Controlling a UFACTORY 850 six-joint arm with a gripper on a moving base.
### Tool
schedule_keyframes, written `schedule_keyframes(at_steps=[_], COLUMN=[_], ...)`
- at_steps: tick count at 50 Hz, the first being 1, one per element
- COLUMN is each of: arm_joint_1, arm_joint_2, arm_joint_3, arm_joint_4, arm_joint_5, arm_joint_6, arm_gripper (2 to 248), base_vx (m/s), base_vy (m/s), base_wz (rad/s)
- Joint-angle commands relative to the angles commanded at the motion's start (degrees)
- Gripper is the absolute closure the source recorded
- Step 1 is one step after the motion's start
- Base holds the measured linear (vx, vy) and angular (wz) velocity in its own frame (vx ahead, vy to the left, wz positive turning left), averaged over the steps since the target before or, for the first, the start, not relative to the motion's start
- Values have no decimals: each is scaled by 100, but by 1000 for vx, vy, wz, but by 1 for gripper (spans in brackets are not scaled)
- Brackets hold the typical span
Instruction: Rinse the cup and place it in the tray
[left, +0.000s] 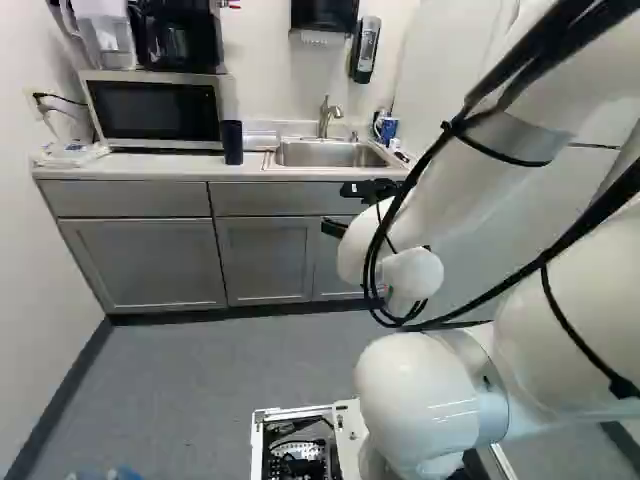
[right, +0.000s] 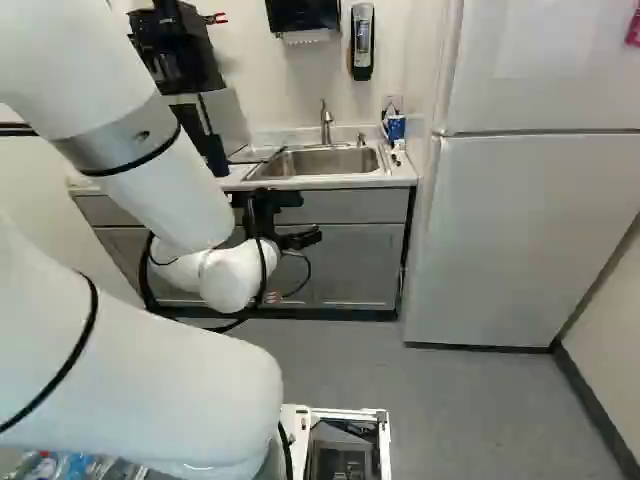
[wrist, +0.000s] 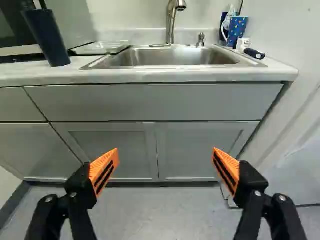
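Left base view: tall dark-blue cylindrical cup (left: 232, 143), likely task's, upright on white bench (left: 145, 167), between silver-framed microwave (left: 155, 108) and steel sink (left: 330, 154).

Right base view: black fingers (right: 303, 239) below bench top.

Wrist view: fingers wide apart, gripping nothing; cup ahead, higher, toward microwave side; approach needs lift, sideways shift.

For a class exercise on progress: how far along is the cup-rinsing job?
Nothing looks done: the dark cup stands on the counter, outside sink and tray. Nothing is in hand; the gripper is open. Grasping, rinsing and placing seem left.
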Motion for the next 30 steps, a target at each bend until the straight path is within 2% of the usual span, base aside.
schedule_keyframes(at_steps=[1, 30], arm_joint_1=[-9, -58], arm_joint_2=[-85, -505], arm_joint_3=[-148, -939], arm_joint_4=[0, 0], arm_joint_5=[0, 0], arm_joint_6=[0, 0], arm_gripper=[3, 3], base_vx=[0, 0], base_vy=[0, 0], base_wz=[0, 0])
